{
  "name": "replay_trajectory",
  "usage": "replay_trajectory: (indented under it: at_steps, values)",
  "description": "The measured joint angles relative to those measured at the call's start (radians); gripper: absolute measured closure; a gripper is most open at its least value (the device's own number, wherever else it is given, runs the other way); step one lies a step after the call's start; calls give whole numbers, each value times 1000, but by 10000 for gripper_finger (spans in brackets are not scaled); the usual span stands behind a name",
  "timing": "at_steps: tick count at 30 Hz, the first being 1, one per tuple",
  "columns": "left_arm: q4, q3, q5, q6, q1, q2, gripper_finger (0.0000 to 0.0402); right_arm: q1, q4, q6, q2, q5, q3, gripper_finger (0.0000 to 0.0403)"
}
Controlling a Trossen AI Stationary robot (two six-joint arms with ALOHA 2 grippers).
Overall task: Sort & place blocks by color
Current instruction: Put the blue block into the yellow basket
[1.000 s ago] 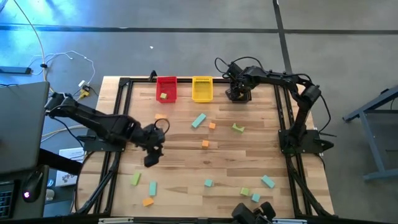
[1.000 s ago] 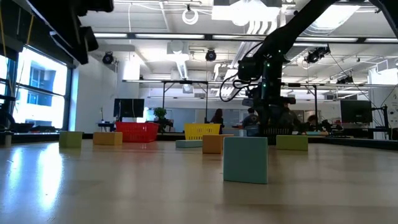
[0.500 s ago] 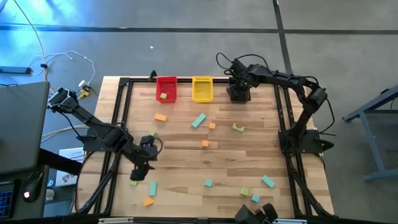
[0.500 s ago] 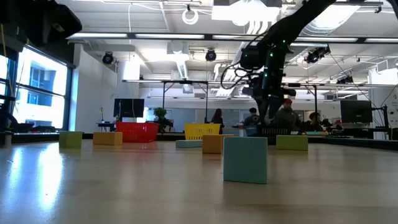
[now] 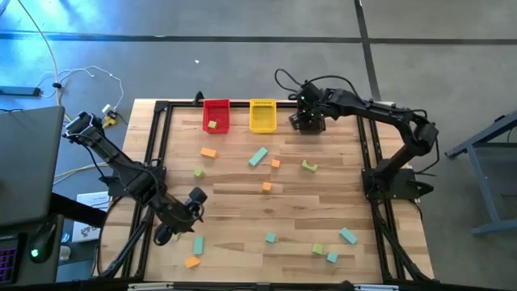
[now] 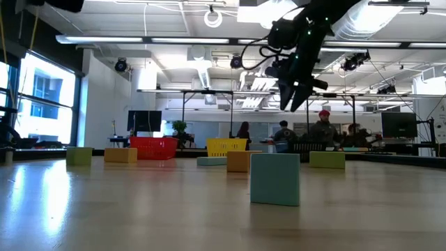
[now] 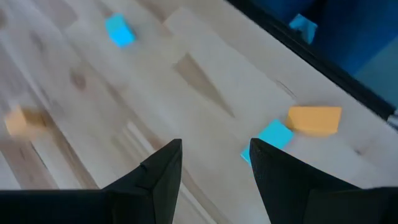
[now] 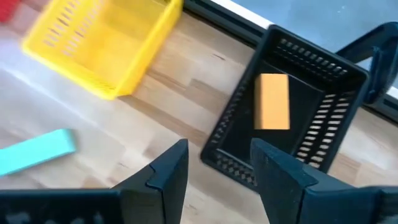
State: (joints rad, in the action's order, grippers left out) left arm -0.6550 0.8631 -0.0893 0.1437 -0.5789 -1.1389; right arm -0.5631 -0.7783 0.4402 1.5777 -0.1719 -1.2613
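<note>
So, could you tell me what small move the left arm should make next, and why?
Probably lower the left gripper onto the teal block just ahead: its fingers stand open and empty, with an orange block right beside the teal one.

Your wooden table [image 5: 242, 202] carries red bin [image 5: 216, 115], yellow bin [image 5: 262, 115] and black bin [image 8: 292, 118] along its far edge, with orange, green and teal blocks [image 5: 258, 156] scattered across it.

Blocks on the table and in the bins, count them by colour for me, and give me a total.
Orange blocks: 5, one of them in the black bin
Teal blocks: 5
Yellow-green blocks: 5, one of them in the red bin
Total: 15 in view
</note>
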Motion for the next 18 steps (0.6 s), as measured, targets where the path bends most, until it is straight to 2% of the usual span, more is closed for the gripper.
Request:
replay_trajectory:
  at_steps: [6, 11, 18]
  values:
    - [46, 0, 45, 133, -7, -35, 227, 49, 22, 55, -10, -7, 0, 243]
    - [50, 0, 129, 162, -7, -112, 227, 75, 38, 81, -10, -7, 0, 243]
    - [98, 0, 159, 202, -7, -210, 227, 110, 36, 87, -10, -14, 0, 243]
